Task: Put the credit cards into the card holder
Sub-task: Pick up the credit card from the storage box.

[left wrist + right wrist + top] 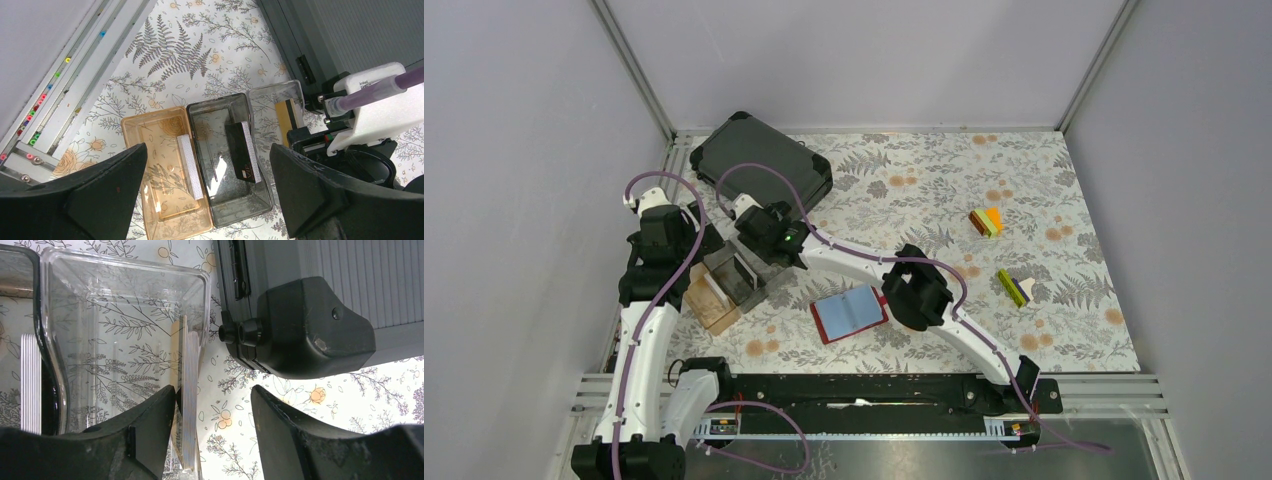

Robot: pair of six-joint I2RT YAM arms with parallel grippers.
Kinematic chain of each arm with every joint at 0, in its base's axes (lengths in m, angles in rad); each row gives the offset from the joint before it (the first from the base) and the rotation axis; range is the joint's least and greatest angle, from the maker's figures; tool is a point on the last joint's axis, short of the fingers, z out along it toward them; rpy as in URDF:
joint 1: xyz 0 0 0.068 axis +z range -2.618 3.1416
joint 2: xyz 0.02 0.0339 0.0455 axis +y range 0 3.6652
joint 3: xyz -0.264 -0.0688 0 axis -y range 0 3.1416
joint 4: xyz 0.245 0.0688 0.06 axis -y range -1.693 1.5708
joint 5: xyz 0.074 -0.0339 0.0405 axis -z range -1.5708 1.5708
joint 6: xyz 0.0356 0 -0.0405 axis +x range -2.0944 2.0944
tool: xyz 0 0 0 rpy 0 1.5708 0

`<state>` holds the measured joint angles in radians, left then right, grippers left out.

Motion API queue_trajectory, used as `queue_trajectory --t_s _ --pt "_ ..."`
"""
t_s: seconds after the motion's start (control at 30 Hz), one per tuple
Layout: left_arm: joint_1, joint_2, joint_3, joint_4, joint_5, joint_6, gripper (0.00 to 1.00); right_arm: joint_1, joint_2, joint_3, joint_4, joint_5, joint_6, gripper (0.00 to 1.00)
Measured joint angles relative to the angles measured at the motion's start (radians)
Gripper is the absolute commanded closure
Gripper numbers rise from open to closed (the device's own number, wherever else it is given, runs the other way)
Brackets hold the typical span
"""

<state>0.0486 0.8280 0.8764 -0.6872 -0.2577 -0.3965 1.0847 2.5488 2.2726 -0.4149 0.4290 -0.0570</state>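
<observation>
One red card holder (818, 320) lies open on the bench (1044, 170), seen from above, near the box (724, 290). Left wrist: left tool (208, 150) spread wide over a dark card (242, 152) in the box. Right wrist: right tool (214, 395) spread beside pale cards (190, 365).

A fern-printed tabletop (904, 170) is enclosed by plain grey walls (864, 50) at nine, twelve and three o'clock, joined by aluminium posts (632, 65).

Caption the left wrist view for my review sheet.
Open left fingers hover above the amber bin, smoky bin and clear bin, each holding credit cards on edge.
</observation>
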Motion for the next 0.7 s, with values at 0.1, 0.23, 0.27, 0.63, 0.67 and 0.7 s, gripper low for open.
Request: queue_trajectory --t_s 0.1,0.23,0.27,0.63,0.67,0.7 --pt "0.0 0.002 0.0 0.0 0.0 0.0 0.01 0.001 0.0 0.0 0.0 0.0 -0.003 0.38" --pt "0.001 0.006 0.0 0.0 0.002 0.0 0.01 0.003 -0.001 0.0 0.001 0.001 -0.006 0.39" --pt "0.001 0.006 0.0 0.0 0.002 0.0 0.01 0.003 -0.001 0.0 0.001 0.001 -0.007 0.39" --pt "0.001 0.006 0.0 0.0 0.007 0.0 0.01 0.008 -0.032 -0.016 0.01 0.007 -0.01 0.48" --pt "0.001 0.006 0.0 0.0 0.007 0.0 0.01 0.008 -0.039 -0.019 0.012 0.007 -0.009 0.5" --pt "0.001 0.006 0.0 0.0 0.007 0.0 0.01 0.008 -0.043 -0.021 0.016 0.006 -0.01 0.52"
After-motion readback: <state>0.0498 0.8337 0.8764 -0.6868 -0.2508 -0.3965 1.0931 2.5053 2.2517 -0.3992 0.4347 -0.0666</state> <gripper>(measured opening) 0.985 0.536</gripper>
